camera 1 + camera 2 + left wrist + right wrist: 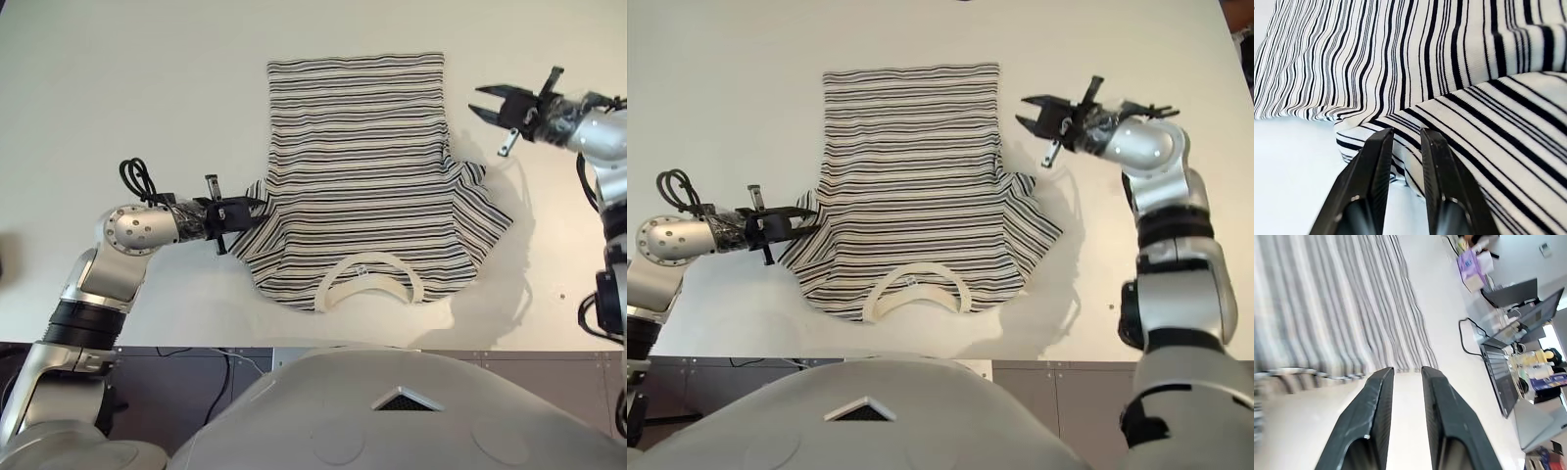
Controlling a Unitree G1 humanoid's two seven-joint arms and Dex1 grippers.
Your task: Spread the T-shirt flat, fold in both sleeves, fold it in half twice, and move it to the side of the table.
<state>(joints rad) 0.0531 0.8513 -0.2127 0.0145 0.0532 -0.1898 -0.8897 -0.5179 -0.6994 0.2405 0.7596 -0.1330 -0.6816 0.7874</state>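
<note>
A black-and-white striped T-shirt lies on the white table, its pale collar toward me and its hem at the far end. Both short sleeves stick out a little at the sides. My left gripper sits low at the edge of the left sleeve. Its fingers stand slightly apart, open, with their tips touching the sleeve's folded edge. My right gripper hovers open and holds nothing, beside the shirt's right edge and farther from me than the right sleeve.
Bare white tabletop surrounds the shirt on the left, right and far side. The table's front edge runs close below the collar. The right wrist view shows a laptop and a tissue box beyond the shirt's hem.
</note>
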